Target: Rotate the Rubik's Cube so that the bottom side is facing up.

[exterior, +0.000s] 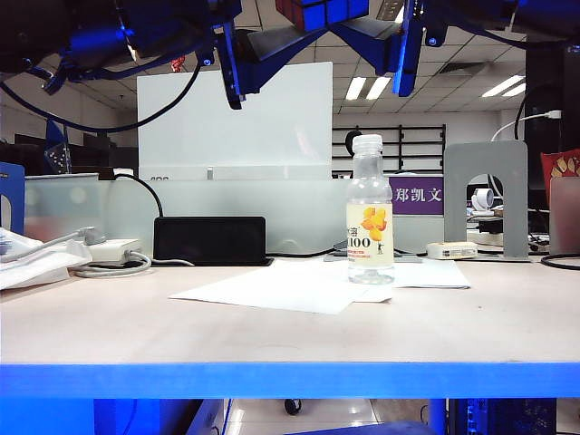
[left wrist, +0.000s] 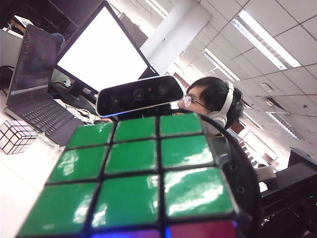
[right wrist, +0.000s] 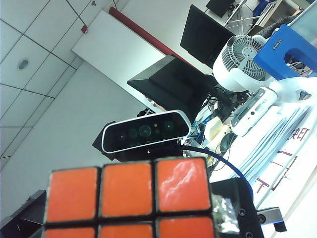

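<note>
The cube (exterior: 322, 12) is held high above the surface (exterior: 290, 326) between the left gripper (exterior: 237, 54) and right gripper (exterior: 399, 45); their fingers are partly spread.

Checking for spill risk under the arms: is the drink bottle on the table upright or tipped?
Upright. The bottle stands on white paper, its white cap topmost, apart from the grippers overhead.

Ceiling light panels (exterior: 364, 87) are glowing over the office; a whiteboard (exterior: 234, 122) is standing behind the pale counter (exterior: 272, 335), beside a grey metal bookend (exterior: 486, 199).
</note>
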### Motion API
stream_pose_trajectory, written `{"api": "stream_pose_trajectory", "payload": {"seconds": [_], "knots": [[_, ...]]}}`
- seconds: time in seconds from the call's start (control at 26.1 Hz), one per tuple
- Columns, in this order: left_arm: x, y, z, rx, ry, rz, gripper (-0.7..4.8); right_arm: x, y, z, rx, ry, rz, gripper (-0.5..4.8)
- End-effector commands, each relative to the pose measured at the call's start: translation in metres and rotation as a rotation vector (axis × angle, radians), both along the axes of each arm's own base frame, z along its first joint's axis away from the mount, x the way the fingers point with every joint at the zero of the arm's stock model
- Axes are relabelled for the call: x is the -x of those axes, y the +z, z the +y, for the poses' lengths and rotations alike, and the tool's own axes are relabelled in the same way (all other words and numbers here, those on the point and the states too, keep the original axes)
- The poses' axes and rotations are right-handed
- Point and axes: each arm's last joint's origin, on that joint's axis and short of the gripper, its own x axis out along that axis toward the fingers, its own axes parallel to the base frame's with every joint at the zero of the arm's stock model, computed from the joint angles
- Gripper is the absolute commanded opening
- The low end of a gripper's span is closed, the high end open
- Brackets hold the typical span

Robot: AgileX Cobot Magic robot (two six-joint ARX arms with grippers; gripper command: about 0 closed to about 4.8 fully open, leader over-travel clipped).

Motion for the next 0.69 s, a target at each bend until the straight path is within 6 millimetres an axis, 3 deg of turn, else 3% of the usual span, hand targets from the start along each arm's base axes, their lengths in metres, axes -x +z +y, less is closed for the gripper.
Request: {"api": "stream_pose_trajectory", "payload": {"seconds": [0.04,0.11,0.42,0.69], "knots": [[0.001,0.004,0.0,0.007,-0.016,-0.042,1.42,0.001,0.003,0.001,0.002,0.012,-0.033,3.48],[0.001,0.004,0.0,0.006,-0.015,-0.043,1.42,0.002,0.003,0.001,0.007,0.016,-0.042,4.58],[-0.006,0.003,0.009,-0.007,0.021,-0.036,1.42,-0.002,-0.002,0.0,0.061,-0.013,-0.05,4.63],[-0.011,0.0,0.014,-0.031,0.032,-0.015,1.42,-0.016,-0.005,-0.026,0.09,-0.122,-0.038,4.63]]}}
